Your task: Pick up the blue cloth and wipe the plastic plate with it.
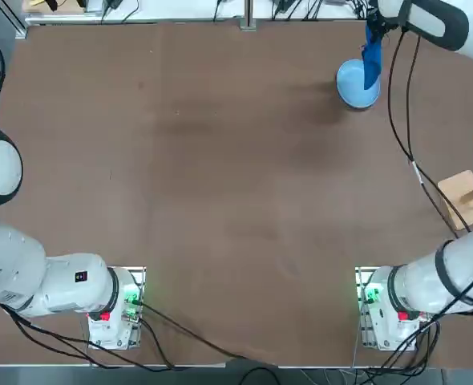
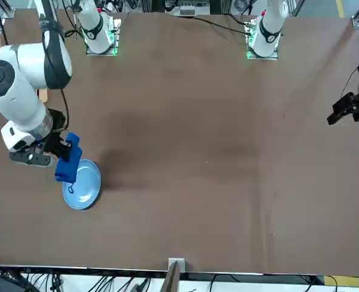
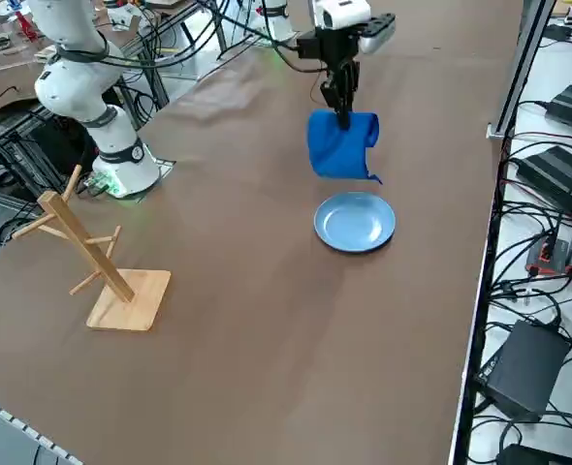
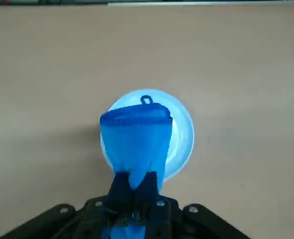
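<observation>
Above the table (image 1: 220,200), at the far right, the blue cloth (image 1: 372,60) overlaps the plastic plate (image 1: 357,83) in the top view. In the front view, the cloth hangs beside the plate's upper left edge. From the right side, it hangs beyond the plate, with the wooden rack (image 3: 102,262) well apart from the plate. The wrist view shows the right gripper (image 4: 135,179) near the plate, fingers pinching the cloth.

Below the right gripper (image 3: 342,118), the blue cloth (image 3: 342,150) stands in the way; over the desk's (image 3: 267,300) middle a hand can pass. The wooden rack (image 3: 90,247) blocks nearer the bases.
</observation>
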Tool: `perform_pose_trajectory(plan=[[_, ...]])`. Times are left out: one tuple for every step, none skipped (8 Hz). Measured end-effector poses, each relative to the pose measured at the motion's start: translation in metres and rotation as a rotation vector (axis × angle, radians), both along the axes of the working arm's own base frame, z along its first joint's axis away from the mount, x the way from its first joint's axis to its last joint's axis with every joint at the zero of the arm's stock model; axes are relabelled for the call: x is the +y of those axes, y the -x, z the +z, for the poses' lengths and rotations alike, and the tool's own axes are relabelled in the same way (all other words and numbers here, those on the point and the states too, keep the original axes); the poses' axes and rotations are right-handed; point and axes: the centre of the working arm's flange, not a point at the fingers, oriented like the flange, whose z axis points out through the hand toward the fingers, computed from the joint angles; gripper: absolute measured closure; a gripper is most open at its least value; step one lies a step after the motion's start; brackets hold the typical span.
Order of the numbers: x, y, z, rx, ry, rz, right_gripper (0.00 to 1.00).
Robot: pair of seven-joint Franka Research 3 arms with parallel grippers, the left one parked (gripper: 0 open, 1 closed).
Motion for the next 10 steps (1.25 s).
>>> perform_pose_trajectory(plan=[[-0.008,-0.009,-0.015,-0.019,-0.006,-0.002,0.96],[-0.016,-0.016,-0.031,-0.030,-0.011,-0.004,0.96],[-0.027,-0.021,-0.045,-0.031,-0.011,-0.005,0.96],[-0.040,-0.025,-0.057,-0.027,-0.010,-0.008,0.96],[-0.054,-0.028,-0.067,-0.026,-0.009,-0.008,0.96],[-0.065,-0.031,-0.079,-0.030,-0.010,-0.012,0.96],[-0.069,-0.033,-0.095,-0.024,-0.013,-0.017,0.96],[-0.068,-0.034,-0.113,-0.007,-0.019,-0.016,0.96],[-0.064,-0.034,-0.129,0.014,-0.030,-0.016,0.96],[-0.061,-0.032,-0.138,0.030,-0.038,-0.017,0.96]])
